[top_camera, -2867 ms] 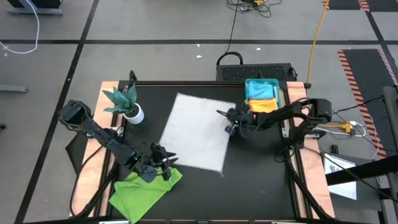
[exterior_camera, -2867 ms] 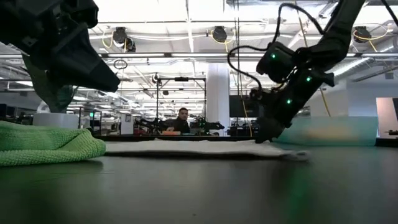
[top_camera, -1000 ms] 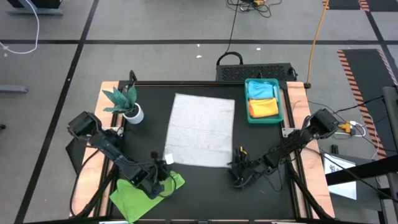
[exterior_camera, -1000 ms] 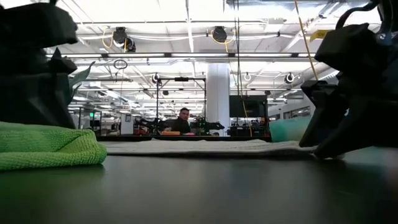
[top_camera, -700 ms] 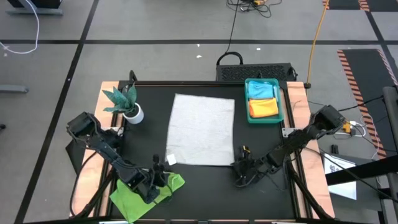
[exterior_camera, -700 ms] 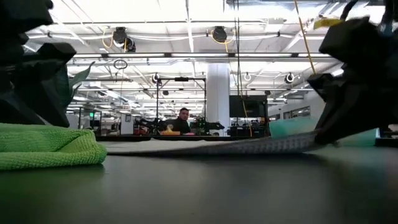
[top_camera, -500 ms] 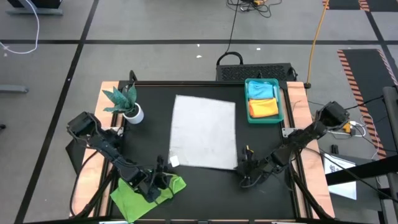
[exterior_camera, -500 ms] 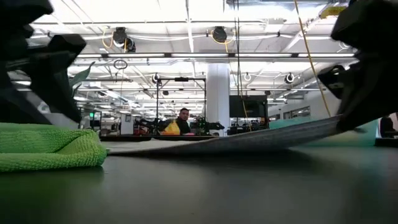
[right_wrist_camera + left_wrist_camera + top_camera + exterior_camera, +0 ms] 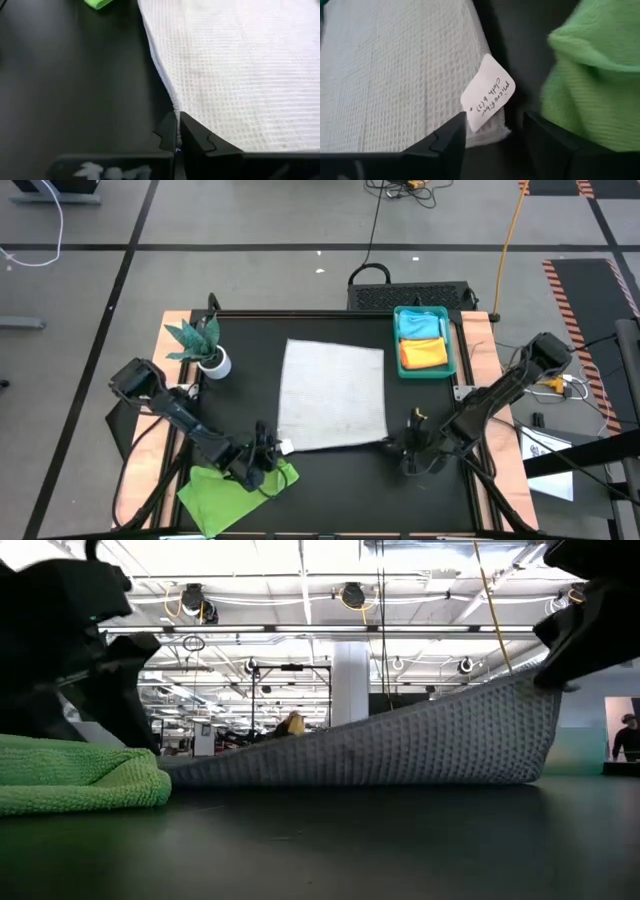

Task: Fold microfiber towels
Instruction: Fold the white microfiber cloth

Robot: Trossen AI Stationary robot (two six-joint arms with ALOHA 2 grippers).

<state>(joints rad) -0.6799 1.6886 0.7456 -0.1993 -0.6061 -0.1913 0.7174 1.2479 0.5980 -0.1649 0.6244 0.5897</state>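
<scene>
A white-grey microfiber towel (image 9: 333, 395) lies spread on the black table. My right gripper (image 9: 403, 448) is shut on its near right corner, which stands raised off the table (image 9: 525, 700). My left gripper (image 9: 495, 137) is open at the towel's near left corner, a finger on either side of the corner's white paper tag (image 9: 487, 92); I cannot tell whether it touches. A lime green towel (image 9: 235, 488) lies bunched at the near left. A pale blue towel (image 9: 420, 326) and an orange towel (image 9: 422, 354) lie in a tray. My right gripper pinches the white-grey towel's near right corner (image 9: 176, 114) between its two shut fingers. The fingers slant down from the table's near right side. That corner is lifted clear and the cloth slopes down from it (image 9: 400, 745), the rest lying flat on the table.
A teal tray (image 9: 452, 340) stands at the far right. A small plant in a white pot (image 9: 208, 350) stands at the far left. Bare black table lies to the near side between the two arms (image 9: 340, 490).
My right gripper has risen and gone toward the table's right edge with the white-grey towel's near right corner. That corner has lifted clear of the table and the towel has slid a little to the right, its far part staying flat.
</scene>
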